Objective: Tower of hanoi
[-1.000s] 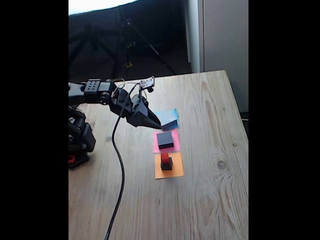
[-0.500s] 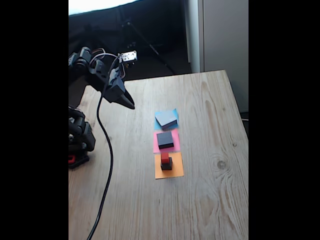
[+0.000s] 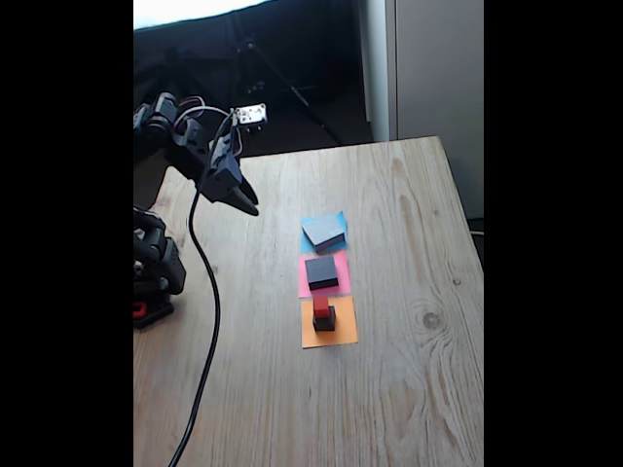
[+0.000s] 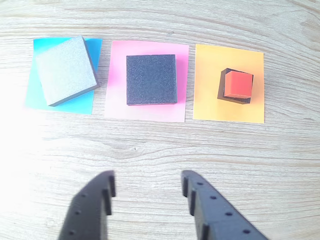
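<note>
Wooden counter [image 3: 409,292] in the fixed view, gripper [image 3: 250,207] raised, empty, left of three paper squares, wrist view, gripper [image 4: 147,184] jaws apart, grey block [image 4: 66,69] on blue, black block [image 4: 151,79] on pink, red cube [image 4: 237,84] atop small black cube [image 4: 223,94] on orange
</note>
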Robot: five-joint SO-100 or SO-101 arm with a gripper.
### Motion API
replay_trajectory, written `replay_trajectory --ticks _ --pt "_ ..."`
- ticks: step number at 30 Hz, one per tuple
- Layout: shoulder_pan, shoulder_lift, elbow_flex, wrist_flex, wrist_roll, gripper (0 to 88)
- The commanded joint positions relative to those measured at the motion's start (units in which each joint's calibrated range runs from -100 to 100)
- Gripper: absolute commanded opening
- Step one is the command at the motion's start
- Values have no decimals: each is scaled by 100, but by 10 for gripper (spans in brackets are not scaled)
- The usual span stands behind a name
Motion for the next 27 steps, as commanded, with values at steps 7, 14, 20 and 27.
replay_trajectory --ticks 7,14,20,27 --pt "307 -533 1836 -1982 87 293" --pt "399 -517 2681 -3131 87 309" --pt "558 -533 3927 -4831 87 476" --pt "642 -321 5791 -7947 87 525"
